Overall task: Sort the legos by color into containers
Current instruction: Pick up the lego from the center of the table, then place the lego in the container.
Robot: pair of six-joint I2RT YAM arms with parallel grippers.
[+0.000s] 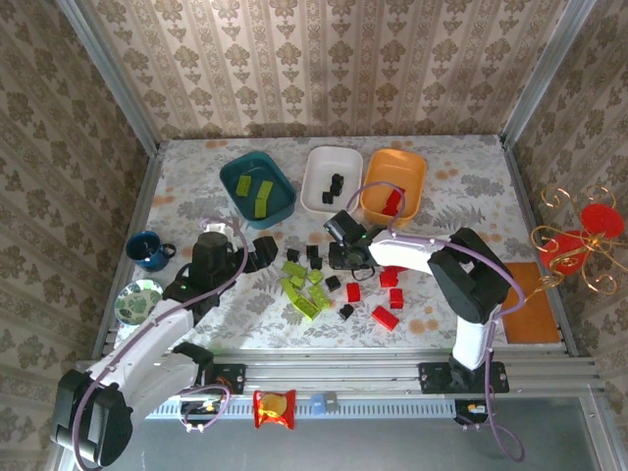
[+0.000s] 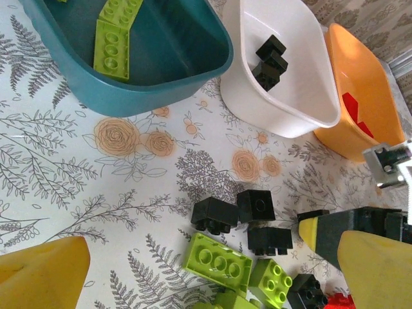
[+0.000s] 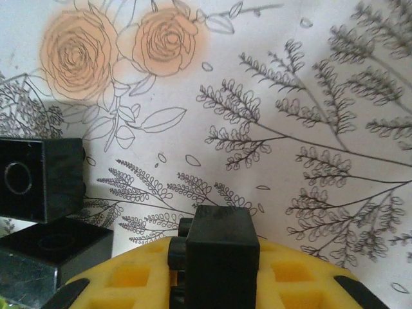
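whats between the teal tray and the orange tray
The white tray, holding a few black bricks, sits between the teal tray and the orange tray, as the top view shows.

A white cloth-covered table (image 1: 461, 186) printed with grey ferns and peach roses stretches ahead of me. On my left, near its edge, stands a dark blue mug (image 1: 147, 250), with a small round greenish bowl (image 1: 138, 300) nearer me. On my right lies an orange mat (image 1: 531, 302) beside a gold wire ornament (image 1: 564, 245) with red discs. Patterned beige wallpaper (image 1: 334, 69) lines the walls.
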